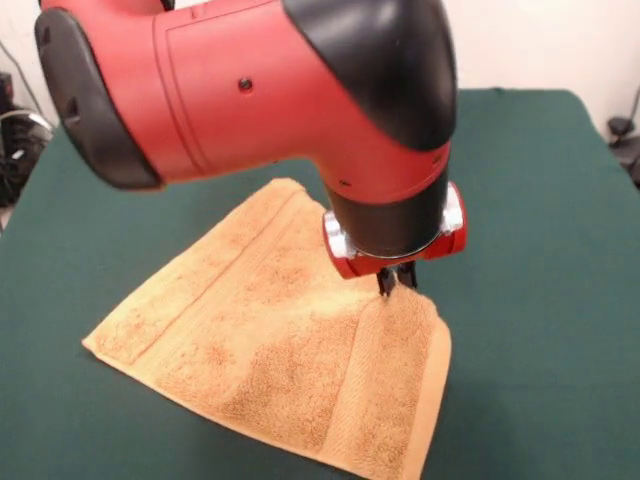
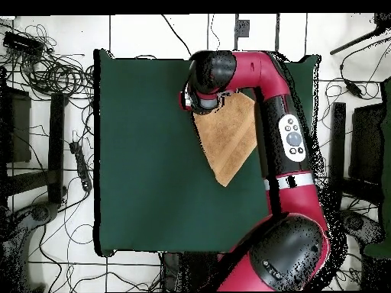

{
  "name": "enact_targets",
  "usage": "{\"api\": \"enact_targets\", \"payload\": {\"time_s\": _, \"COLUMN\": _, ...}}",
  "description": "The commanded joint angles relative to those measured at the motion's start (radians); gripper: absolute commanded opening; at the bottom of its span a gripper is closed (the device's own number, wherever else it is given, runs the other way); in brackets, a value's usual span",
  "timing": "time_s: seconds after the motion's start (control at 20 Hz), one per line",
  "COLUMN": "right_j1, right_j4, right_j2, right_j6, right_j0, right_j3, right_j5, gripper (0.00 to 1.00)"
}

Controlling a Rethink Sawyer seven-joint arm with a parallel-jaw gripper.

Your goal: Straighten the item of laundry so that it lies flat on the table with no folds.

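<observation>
Towel, one golden-orange piece, lay near the middle of the green table, its right corner lifted. One gripper pinched that peak. Beyond stood a white wall; cables littered the floor.

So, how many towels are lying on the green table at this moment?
1. The single orange towel lies on the table, its corner lifted under the gripper. The arm hides part of it in the overhead view.
</observation>
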Motion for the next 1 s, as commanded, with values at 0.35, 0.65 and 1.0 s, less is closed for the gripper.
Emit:
{"api": "enact_targets", "payload": {"time_s": 0.35, "right_j1": -0.028, "right_j4": 0.147, "right_j2": -0.186, "right_j6": 0.293, "right_j0": 0.097, "right_j3": 0.130, "right_j5": -0.105, "gripper": 0.00}}
{"api": "enact_targets", "payload": {"time_s": 0.65, "right_j1": -0.027, "right_j4": 0.188, "right_j2": -0.231, "right_j6": 0.208, "right_j0": 0.142, "right_j3": 0.033, "right_j5": -0.014, "gripper": 0.00}}
{"api": "enact_targets", "payload": {"time_s": 1.0, "right_j1": -0.009, "right_j4": 0.197, "right_j2": -0.260, "right_j6": 0.058, "right_j0": 0.172, "right_j3": -0.142, "right_j5": 0.134, "gripper": 0.00}}
